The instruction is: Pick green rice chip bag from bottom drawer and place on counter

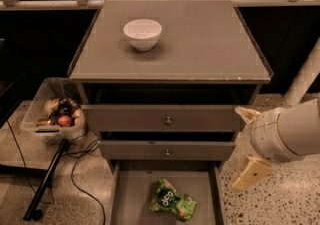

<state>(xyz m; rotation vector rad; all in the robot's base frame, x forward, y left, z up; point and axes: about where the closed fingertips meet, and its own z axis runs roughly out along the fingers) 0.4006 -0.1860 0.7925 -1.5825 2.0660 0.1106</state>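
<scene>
The green rice chip bag (pixel 172 201) lies crumpled on the floor of the bottom drawer (pixel 131 200), which is pulled out and open at the bottom of the view. The counter (pixel 200 49) is the flat grey top of the cabinet. My gripper (pixel 248 144) is at the right of the cabinet, level with the two upper drawers, above and to the right of the bag. Its two cream fingers (pixel 251 173) stand apart and hold nothing. The white arm runs off the right edge.
A white bowl (pixel 142 33) stands on the counter's back left. Two upper drawers with small knobs (pixel 168 119) are slightly ajar. A clear bin of items (pixel 54 116) sits on the floor at the left, with a black pole and cables beside it.
</scene>
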